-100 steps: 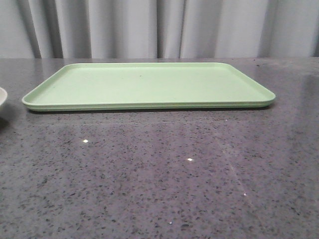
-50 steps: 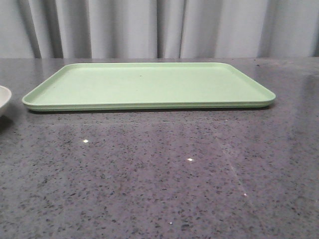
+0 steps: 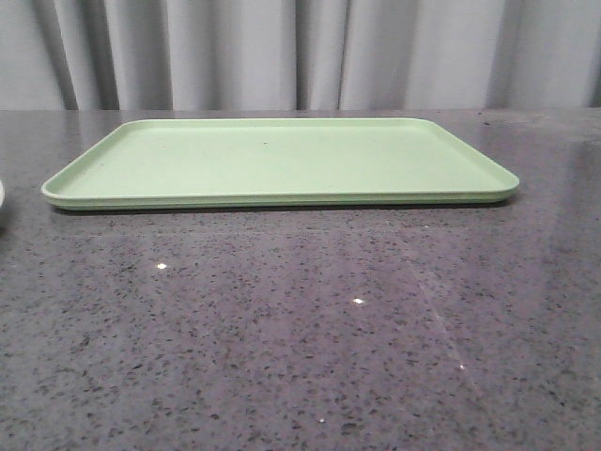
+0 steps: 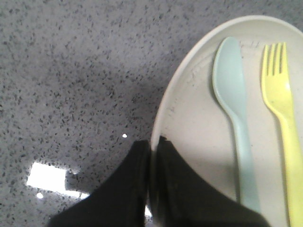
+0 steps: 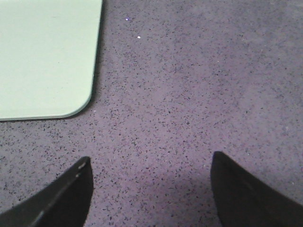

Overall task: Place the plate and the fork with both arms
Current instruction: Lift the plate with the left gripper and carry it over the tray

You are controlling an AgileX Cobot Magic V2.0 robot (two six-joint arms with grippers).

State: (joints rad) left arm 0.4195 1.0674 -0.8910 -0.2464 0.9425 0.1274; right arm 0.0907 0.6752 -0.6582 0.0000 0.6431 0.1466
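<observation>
The left gripper (image 4: 152, 156), clamped on the rim of the cream matte round plate (image 4: 199, 118), has drawn it further out at the front view's 9 o'clock edge; the chunky yellow plastic fork (image 4: 281, 113) rides inside it, so delivery hasn't started. The right gripper (image 5: 149, 189) gapes wide, empty.

Plate (image 4: 199, 127) edge-cropped; fork (image 4: 284, 109) handle cut off.

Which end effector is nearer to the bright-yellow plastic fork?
Left. The left end effector is shut on the rim of the cream round plate in which the bright-yellow plastic fork lies. The right end effector hangs open over bare table; no fork there.
</observation>
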